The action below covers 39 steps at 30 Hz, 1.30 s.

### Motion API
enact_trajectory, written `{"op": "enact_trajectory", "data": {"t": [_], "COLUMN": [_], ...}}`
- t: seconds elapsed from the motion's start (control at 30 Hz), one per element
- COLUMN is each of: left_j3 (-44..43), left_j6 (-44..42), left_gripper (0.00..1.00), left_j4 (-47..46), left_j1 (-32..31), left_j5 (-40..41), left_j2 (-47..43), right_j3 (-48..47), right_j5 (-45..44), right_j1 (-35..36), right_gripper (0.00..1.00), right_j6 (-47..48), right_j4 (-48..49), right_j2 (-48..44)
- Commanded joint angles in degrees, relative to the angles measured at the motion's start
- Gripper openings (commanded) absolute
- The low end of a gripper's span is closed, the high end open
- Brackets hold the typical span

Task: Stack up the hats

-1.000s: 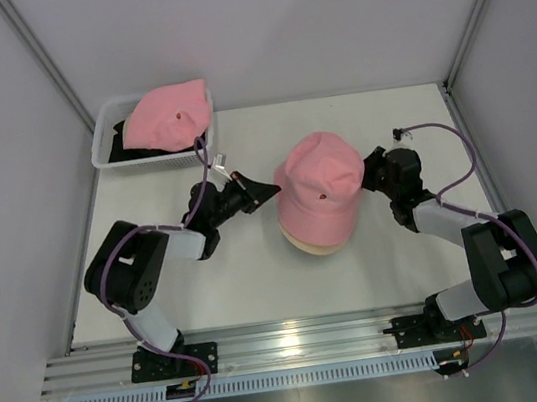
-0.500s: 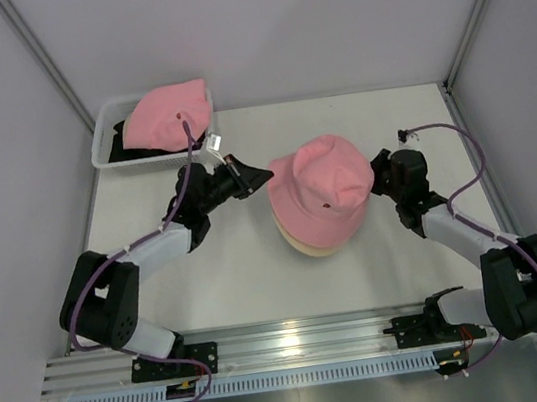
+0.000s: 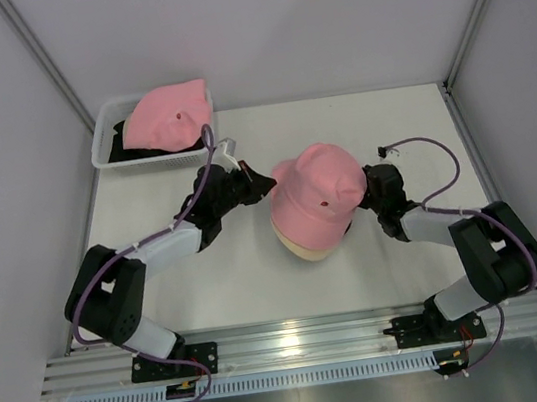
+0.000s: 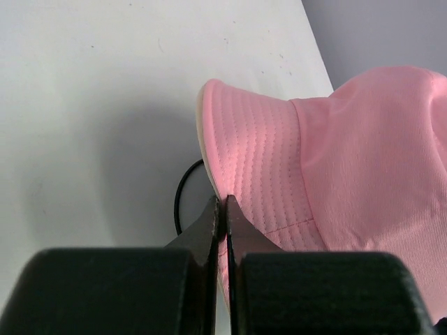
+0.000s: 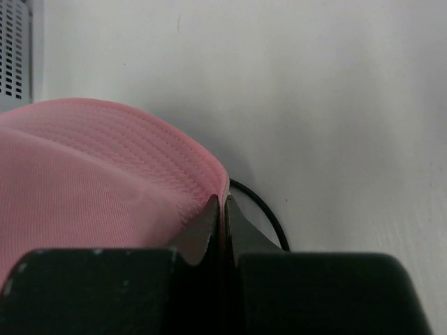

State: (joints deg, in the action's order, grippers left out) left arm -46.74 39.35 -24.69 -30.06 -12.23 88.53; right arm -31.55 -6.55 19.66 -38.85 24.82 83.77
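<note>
While draped over the cream hat (image 3: 301, 250) at centre frame, spanned left-to-right between both pincers: pink hat (image 3: 319, 188), left gripper (image 4: 223, 207) clamped on its left brim edge, right gripper (image 5: 223, 204) clamped on the right edge, the left gripper higher; probably needs even lowering.

Pink hat (image 3: 317, 199) atop cream hat (image 3: 302, 249), centre, second pink hat (image 3: 167, 117) on black hat (image 3: 120, 150)

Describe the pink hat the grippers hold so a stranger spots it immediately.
At the middle of the white table, the pink hat covers a cream hat. Its brim is pinched on opposite sides by the left gripper and right gripper. The other pink hat lies in the white basket.
</note>
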Motion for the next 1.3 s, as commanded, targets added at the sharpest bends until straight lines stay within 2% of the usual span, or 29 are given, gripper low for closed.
{"op": "enact_trajectory", "data": {"t": [0.0, 0.1, 0.2, 0.27, 0.33, 0.37, 0.47, 0.57, 0.63, 0.7, 0.73, 0.77, 0.8, 0.87, 0.93, 0.97, 1.0, 1.03, 1.1, 1.13, 1.2, 1.23, 1.27], "left_j3": [-0.9, 0.9, 1.6, 1.5, 0.8, 0.3, -0.6, -1.2, -1.7, -1.7, -1.9, -1.7, -1.7, -1.9, -5.9, -7.2, -16.3, -18.9, -31.1, -36.3, -41.0, -47.5, -49.4], "left_j6": [-3.3, -4.2, -5.0, -5.4, -5.9, -6.4, -6.7, -5.8, -5.4, -5.2, -5.0, -4.0, -3.2, -0.3, 0.1, -1.5, -3.0, -4.4, -8.7, -11.8, -15.7, -20.4, -22.5], "left_gripper": [0.01, 0.01, 0.01, 0.01, 0.0, 0.01, 0.01, 0.01, 0.01, 0.15, 0.38, 0.56, 0.69, 0.87, 0.98, 0.99, 0.99, 1.0, 0.99, 0.99, 1.0, 0.99, 0.99], "left_j4": [1.6, -0.4, -3.4, -4.4, -4.7, -4.3, -4.1, -4.6, -3.4, -2.1, -0.7, -0.4, -0.2, 0.4, 3.2, 9.2, 13.0, 17.1, 27.4, 29.9, 36.0, 37.8, 39.3], "left_j1": [0.3, 0.3, 0.4, 0.4, 0.3, 0.4, 0.4, 0.4, 0.7, 2.0, 3.0, 4.2, 7.3, 10.5, 14.9, 17.2, 18.3, 19.2, 21.9, 22.7, 24.1, 24.4, 24.4], "left_j5": [7.2, 8.9, 7.1, 5.6, 4.5, 4.5, 4.4, 2.7, 2.4, 2.2, 1.8, 0.0, -1.1, -2.6, -3.7, -3.9, -2.6, -1.0, 2.3, 3.3, 6.3, 8.6, 10.0], "left_j2": [1.2, 1.7, 2.3, 2.8, 3.2, 3.3, 4.2, 5.7, 5.8, 3.8, 2.5, 1.0, -2.1, -5.2, -7.9, -7.9, -7.6, -5.4, -1.9, 2.0, 6.2, 10.3, 12.3], "right_j3": [0.0, 1.1, 0.9, -0.3, -2.4, -3.2, -7.6, -12.9, -15.0, -17.9, -18.8, -19.7, -21.3, -22.3, -22.9, -23.0, -23.1, -23.1, -22.9, -22.9, -23.1, -23.1, -22.9], "right_j5": [-5.8, -7.8, -8.6, -8.0, -7.2, -5.3, -2.0, 0.6, 2.1, 3.9, 4.2, 5.0, 5.4, 5.9, 8.5, 10.1, 10.9, 12.4, 14.0, 15.3, 15.6, 15.3, 15.1], "right_j1": [0.9, 1.2, 0.9, 0.5, -1.1, -2.2, -7.2, -12.4, -14.9, -15.6, -15.8, -16.1, -16.3, -16.7, -17.2, -17.3, -17.5, -17.6, -17.6, -17.6, -17.6, -17.6, -17.6], "right_gripper": [0.0, 0.0, 0.0, 0.07, 0.23, 0.4, 0.69, 0.84, 0.89, 0.95, 0.96, 0.99, 0.99, 0.99, 0.99, 0.99, 0.99, 0.99, 0.99, 0.99, 0.99, 0.99, 0.99], "right_j6": [1.9, 1.1, 2.2, 3.2, 4.2, 4.6, 6.9, 9.0, 10.5, 11.8, 12.7, 13.4, 13.8, 14.4, 14.6, 14.5, 14.4, 14.2, 13.8, 13.9, 14.1, 14.1, 14.3], "right_j4": [-0.7, 0.9, -0.1, -1.8, -6.0, -7.7, -14.8, -21.2, -23.4, -24.5, -24.6, -25.2, -26.8, -26.7, -25.5, -23.7, -22.6, -22.2, -20.4, -20.1, -20.0, -20.1, -20.1], "right_j2": [5.6, 5.9, 4.9, 2.4, -0.3, -3.4, -9.5, -14.5, -16.6, -18.5, -18.8, -19.2, -19.3, -19.3, -18.7, -18.6, -18.2, -17.7, -17.1, -16.4, -16.0, -16.0, -16.0]}}
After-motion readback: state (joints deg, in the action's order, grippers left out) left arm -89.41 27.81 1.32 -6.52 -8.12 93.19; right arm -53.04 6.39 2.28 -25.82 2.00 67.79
